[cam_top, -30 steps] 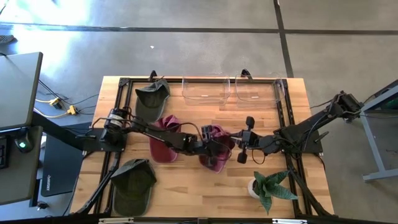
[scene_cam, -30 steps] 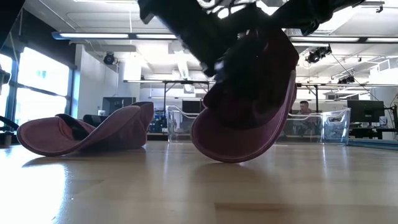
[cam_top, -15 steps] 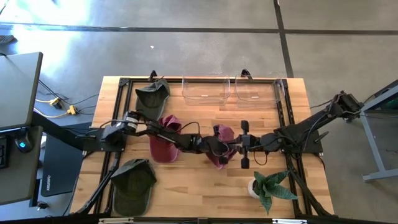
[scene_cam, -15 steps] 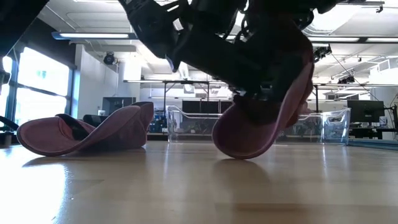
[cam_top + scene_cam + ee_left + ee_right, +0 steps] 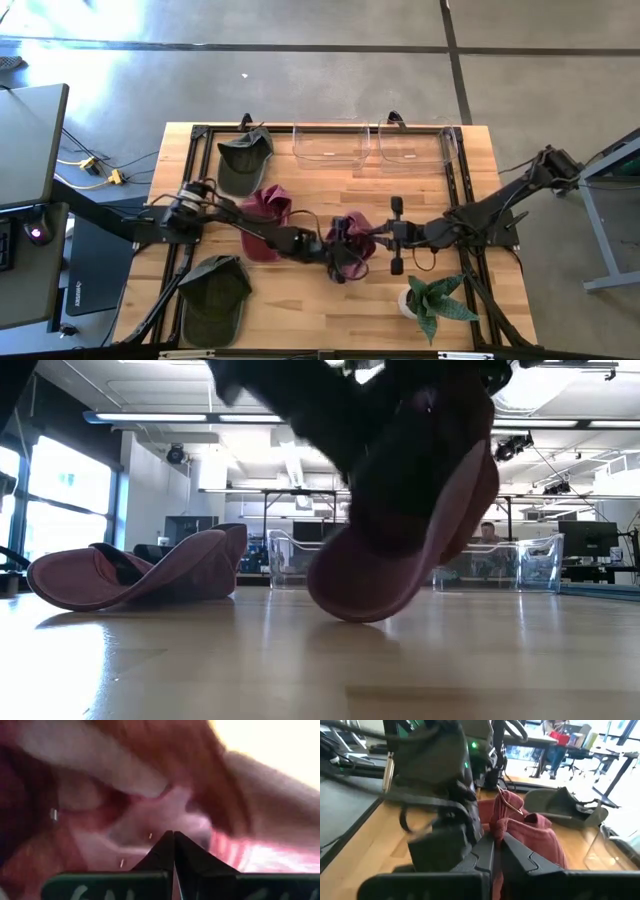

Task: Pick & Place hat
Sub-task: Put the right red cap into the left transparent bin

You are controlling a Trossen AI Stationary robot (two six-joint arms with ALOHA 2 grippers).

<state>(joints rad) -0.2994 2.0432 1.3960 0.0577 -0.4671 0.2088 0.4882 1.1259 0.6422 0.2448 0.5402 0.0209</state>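
Note:
A maroon hat (image 5: 352, 240) hangs at mid-table between my two grippers; in the low view its curved brim (image 5: 400, 560) swings just over the wood. My left gripper (image 5: 335, 250) is shut on it from the left, my right gripper (image 5: 379, 238) is shut on it from the right. A second maroon hat (image 5: 264, 222) lies upside down on the table to the left, also in the low view (image 5: 140, 570). One green hat (image 5: 245, 155) lies at the far left and another green hat (image 5: 215, 295) at the near left. My left gripper (image 5: 174, 836) has its shut fingers buried in the hat's maroon cloth (image 5: 165, 815), coming in slanting down from the table's left. Blur and the cloth hide which part it holds. The hat hangs tilted under it. My right gripper (image 5: 497, 839) pinches a bunched fold of the hat's cloth (image 5: 501, 822) at its fingertips, on the hat's right side. The fingers come nearly level from the table's right. Whether the hat's low edge (image 5: 350, 615) touches the table I cannot tell.
Two clear bins (image 5: 330, 142) (image 5: 415, 145) stand along the far edge. A potted plant (image 5: 432, 300) sits at the near right, close to my right arm. Bare wood lies near the front edge, between the green hat and the plant.
My left gripper swung with the hat toward the table's right edge, then came back toward the left and near side, rolling as it went. The hat tipped with it, its brim swinging right and back. My right gripper stayed on the hat and barely shifted.

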